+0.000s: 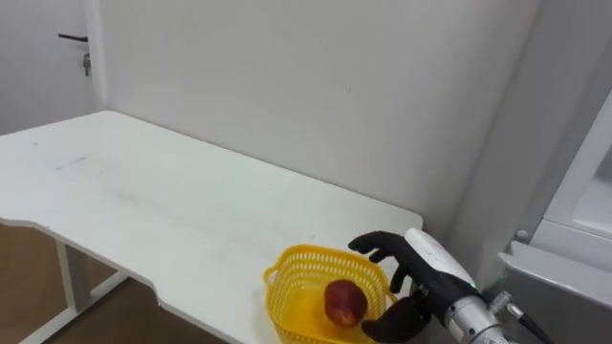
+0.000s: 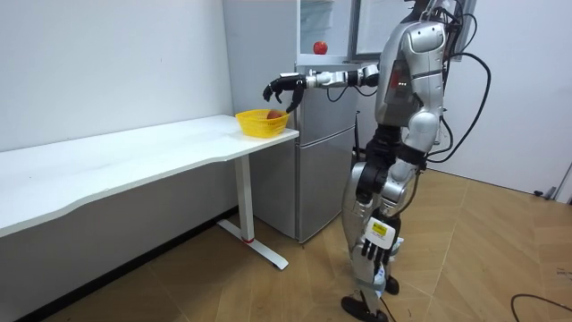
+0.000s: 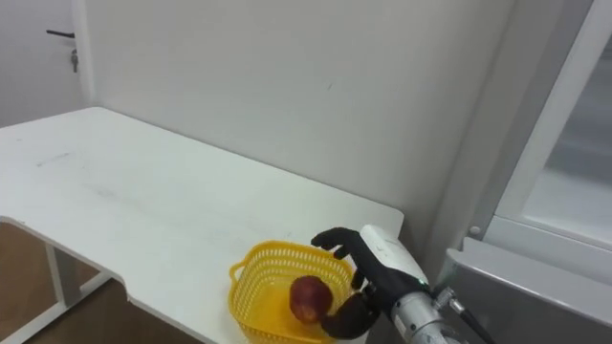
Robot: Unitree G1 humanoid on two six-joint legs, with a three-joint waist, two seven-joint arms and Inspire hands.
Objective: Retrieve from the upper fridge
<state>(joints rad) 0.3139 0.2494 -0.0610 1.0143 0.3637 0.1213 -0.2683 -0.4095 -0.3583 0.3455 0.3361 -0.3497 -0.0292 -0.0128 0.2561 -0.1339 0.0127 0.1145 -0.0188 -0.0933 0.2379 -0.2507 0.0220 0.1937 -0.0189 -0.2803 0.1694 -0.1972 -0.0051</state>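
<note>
I see the red apple (image 1: 345, 302) lying in the yellow basket (image 1: 285, 304) at the counter (image 1: 143, 201) corner by the fridge (image 2: 313, 161). My right hand (image 1: 421, 263) hovers just beside the basket, fingers (image 1: 375, 243) spread loosely, holding nothing. My left hand (image 2: 375, 250) hangs by the thigh. I judge the apple light, firm, smooth and apt to roll, so I'd cup it around the middle

Right hand (image 1: 421, 277), fingers spread, hangs over the yellow basket's (image 1: 284, 287) rim. Apple (image 1: 345, 302) lies just under the fingertips, basket wall all round it. Ahead of the fingertips the white table (image 1: 143, 201) top is open. Wall (image 1: 316, 86) blocks the far side; fridge (image 1: 564, 287) crowds behind the wrist.
</note>
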